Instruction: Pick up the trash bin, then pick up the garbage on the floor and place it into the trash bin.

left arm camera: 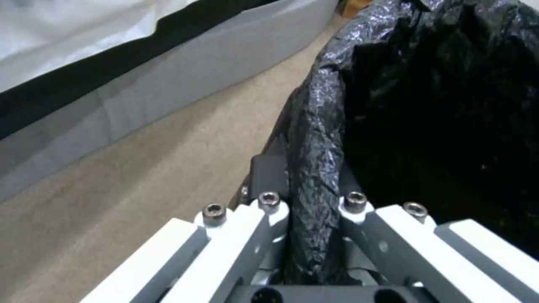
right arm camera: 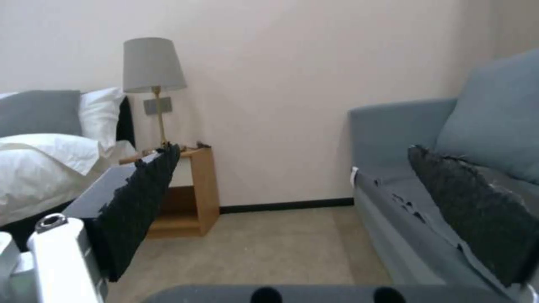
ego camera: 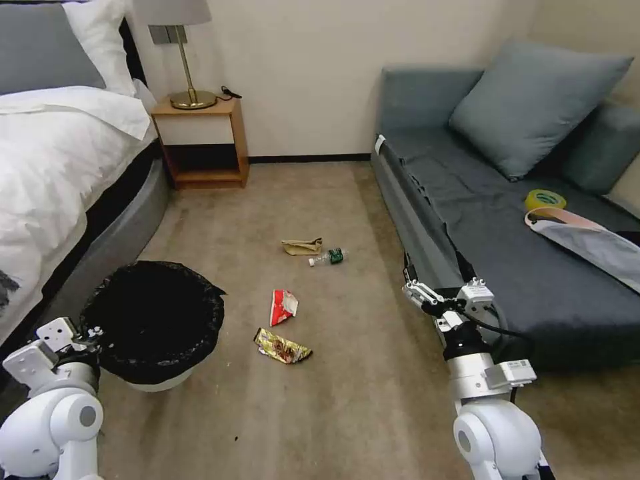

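The trash bin [ego camera: 155, 319] is white with a black bag over its rim and sits at the left beside the bed. My left gripper [ego camera: 92, 332] is shut on its near rim. In the left wrist view the gripper [left arm camera: 311, 198] has one finger on each side of the bag-covered rim [left arm camera: 314, 126]. The garbage lies on the carpet: a gold-brown wrapper [ego camera: 282, 347], a red-and-white packet [ego camera: 283, 307], a brown paper bag [ego camera: 302, 247] and a small clear bottle [ego camera: 329, 257]. My right gripper [ego camera: 417, 290] hangs open above the floor by the sofa's front, and its pads [right arm camera: 140, 202] are wide apart.
The bed [ego camera: 53, 167] runs along the left, and a wooden nightstand [ego camera: 203, 143] with a lamp stands at the back wall. The grey sofa [ego camera: 507, 240] lines the right side and carries a yellow tape roll [ego camera: 545, 199], cushions and a grey cloth. Carpet lies between bed and sofa.
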You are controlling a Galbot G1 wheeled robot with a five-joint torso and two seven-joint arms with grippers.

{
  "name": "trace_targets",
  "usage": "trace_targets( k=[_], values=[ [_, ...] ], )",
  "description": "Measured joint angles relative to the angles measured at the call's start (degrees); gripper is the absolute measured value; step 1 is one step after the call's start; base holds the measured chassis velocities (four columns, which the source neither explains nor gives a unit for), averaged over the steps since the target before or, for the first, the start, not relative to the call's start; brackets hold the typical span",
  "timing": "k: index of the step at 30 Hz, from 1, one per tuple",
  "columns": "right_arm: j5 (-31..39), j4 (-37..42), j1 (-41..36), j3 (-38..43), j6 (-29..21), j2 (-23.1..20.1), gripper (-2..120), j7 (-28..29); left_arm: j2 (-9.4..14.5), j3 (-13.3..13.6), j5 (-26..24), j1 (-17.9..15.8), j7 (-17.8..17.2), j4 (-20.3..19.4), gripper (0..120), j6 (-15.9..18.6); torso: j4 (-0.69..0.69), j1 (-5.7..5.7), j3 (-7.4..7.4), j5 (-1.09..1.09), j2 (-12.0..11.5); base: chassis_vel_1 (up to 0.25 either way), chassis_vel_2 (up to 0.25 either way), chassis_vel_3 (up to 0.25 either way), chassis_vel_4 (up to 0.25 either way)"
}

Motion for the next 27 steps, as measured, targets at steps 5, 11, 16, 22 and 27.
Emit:
trace_targets(
  k=[5, 11, 16, 22, 27],
  values=[
    [0.01, 0.0, 0.05, 0.02, -0.1, -0.09, 100, 0.0, -0.07, 0.02, 0.02, -0.12, 0.02, 0.01, 4, 0.0, 0.0, 0.0, 0.0, 0.0, 0.0, -0.105, 0.119, 0.106, -0.123],
    [0.16, -0.04, 0.24, 0.05, -0.2, -0.09, 100, 0.07, -0.1, -0.04, -0.07, -0.16, 0.02, -0.05, 4, -0.01, -0.01, 0.0, 0.0, 0.0, 0.0, -0.119, 0.098, 0.101, -0.102],
    [-0.02, 0.16, 0.22, -0.68, -0.66, 0.04, 100, 0.09, -0.13, -0.25, -0.28, 0.12, 0.04, -0.36, 4, -0.01, 0.0, 0.0, 0.0, 0.0, 0.0, -0.098, 0.1, 0.115, -0.097],
    [-0.11, -0.06, 0.28, -0.9, -0.6, -0.06, 100, 0.11, 0.16, -1.05, -0.78, 0.37, 0.06, -0.62, 4, -0.01, 0.0, 0.0, 0.0, 0.0, 0.0, -0.107, 0.106, 0.106, -0.105],
    [-0.17, -0.15, 0.38, -1.18, -0.54, -0.1, 100, 0.1, 0.12, -1.21, -0.81, 0.63, 0.11, -0.59, 4, -0.09, 0.0, 0.0, 0.0, 0.0, 0.0, -0.102, 0.092, 0.086, -0.087]
  ],
)
